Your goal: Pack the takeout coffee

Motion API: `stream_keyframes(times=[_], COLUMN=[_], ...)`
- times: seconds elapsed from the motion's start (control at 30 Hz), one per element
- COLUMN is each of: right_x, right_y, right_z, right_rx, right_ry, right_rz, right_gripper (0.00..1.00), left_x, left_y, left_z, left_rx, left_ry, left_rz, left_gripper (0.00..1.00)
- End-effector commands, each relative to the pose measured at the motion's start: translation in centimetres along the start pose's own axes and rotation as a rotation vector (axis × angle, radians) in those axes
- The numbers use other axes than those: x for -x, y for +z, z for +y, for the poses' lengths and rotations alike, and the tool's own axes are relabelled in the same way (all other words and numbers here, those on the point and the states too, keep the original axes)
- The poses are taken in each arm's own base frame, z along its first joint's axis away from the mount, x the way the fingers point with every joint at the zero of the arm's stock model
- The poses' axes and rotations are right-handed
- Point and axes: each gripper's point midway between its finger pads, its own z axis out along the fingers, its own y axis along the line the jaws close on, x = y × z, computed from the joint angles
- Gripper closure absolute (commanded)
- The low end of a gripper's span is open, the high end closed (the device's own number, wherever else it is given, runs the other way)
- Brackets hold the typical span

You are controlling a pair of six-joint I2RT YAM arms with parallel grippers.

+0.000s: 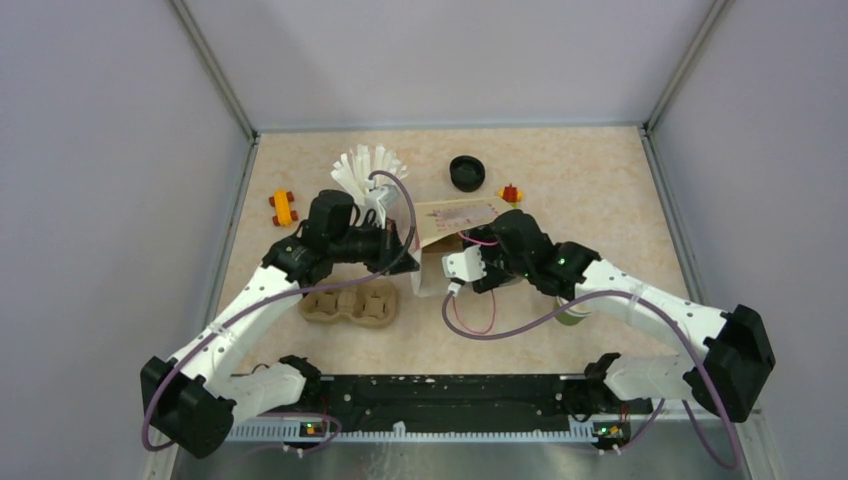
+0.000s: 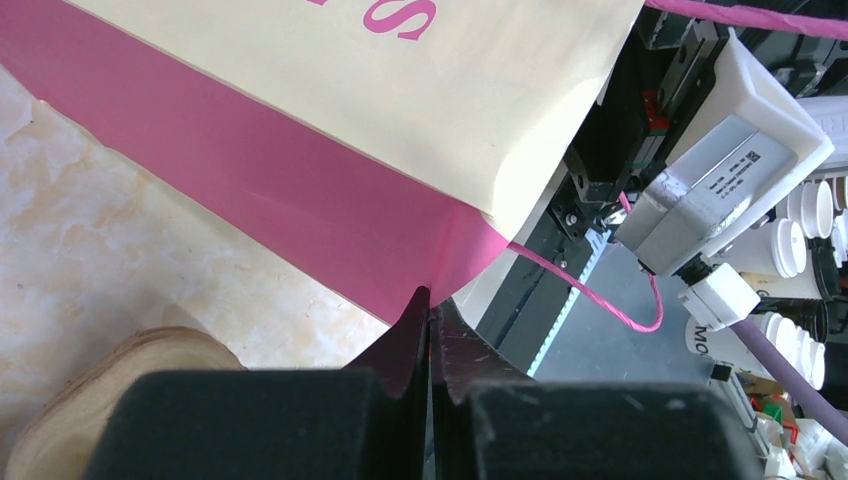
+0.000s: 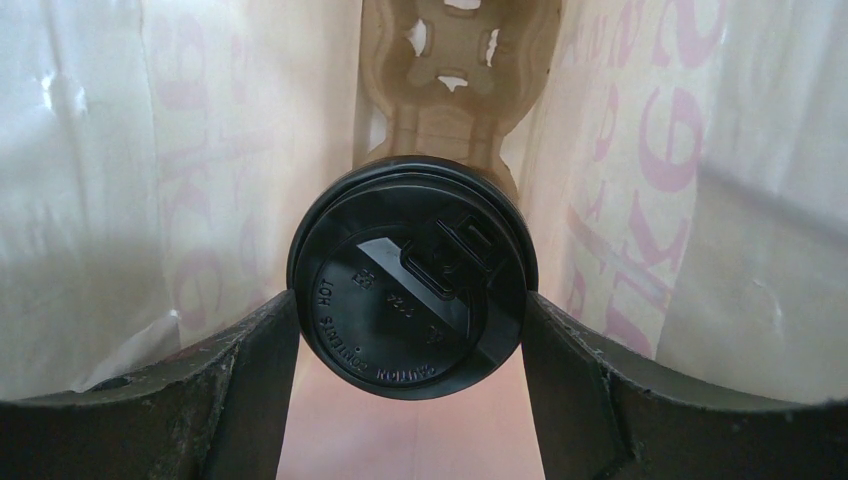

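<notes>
Overhead, the worktop (image 1: 600, 200) showed as a pale, marbled beige slab boxed in by plain lilac walls (image 1: 100, 150) with metal posts at the corners.

The right pincer (image 3: 410, 300) was spread wide and had reached inside the paper bag (image 1: 455, 215). Its two fingers (image 3: 250, 370) pressed opposite sides of the round black lid of the takeout coffee (image 3: 412, 275), so the cup sat squarely between them, within the bag's cream walls with their pink lettering. Beyond the lid, further from this pincer, a brown pulp shape appeared — whether it lay inside the bag or showed through the paper could not be told.

The left pincer (image 2: 430, 300) was closed tight, its tips pinching the pink edge of the bag. Past its tips lay the right arm's white wrist housing and a thin pink cord.

Around them: a pulp cup carrier (image 1: 350, 305) lay on the worktop just beneath the left pincer's arm, and a white cup of straws (image 1: 365, 170) stood close behind that pincer. An orange toy block (image 1: 283, 207) sat out to its far side. Beyond the right pincer rested a black cap (image 1: 466, 172) and a small red-and-yellow piece (image 1: 511, 193) — and a green-sided cup (image 1: 572, 315) was half hidden under the right forearm.
</notes>
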Motion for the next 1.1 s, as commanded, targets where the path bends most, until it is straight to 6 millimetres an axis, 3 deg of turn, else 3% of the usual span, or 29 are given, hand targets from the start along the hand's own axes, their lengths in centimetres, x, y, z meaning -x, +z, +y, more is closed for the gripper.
stream_keyframes(times=[0.0,0.37,0.67,0.9,1.07], right_x=[0.3,0.4,0.9,2.9,1.8], right_y=[-0.5,0.0,0.6,0.0,0.5], right_z=[-2.8,-2.4,-3.3,-4.2,-3.0], right_rx=[-0.084,-0.075,-0.079,-0.060,-0.051], right_ry=[-0.001,-0.023,-0.069,-0.131,-0.129], right_rz=[-0.015,-0.037,-0.046,-0.093,-0.080], right_gripper=[0.37,0.37,0.37,0.37,0.37], left_x=[0.4,0.8,0.8,1.1,1.2], left_y=[-0.6,-0.6,-0.5,-0.3,-0.3], left_z=[-0.7,-1.2,-1.3,-1.5,-1.7], left_rx=[-0.025,-0.046,-0.053,-0.065,-0.070], left_ry=[0.052,0.054,0.052,0.042,0.041], left_rz=[-0.034,-0.040,-0.035,-0.034,-0.029], left_gripper=[1.00,1.00,1.00,1.00,1.00])
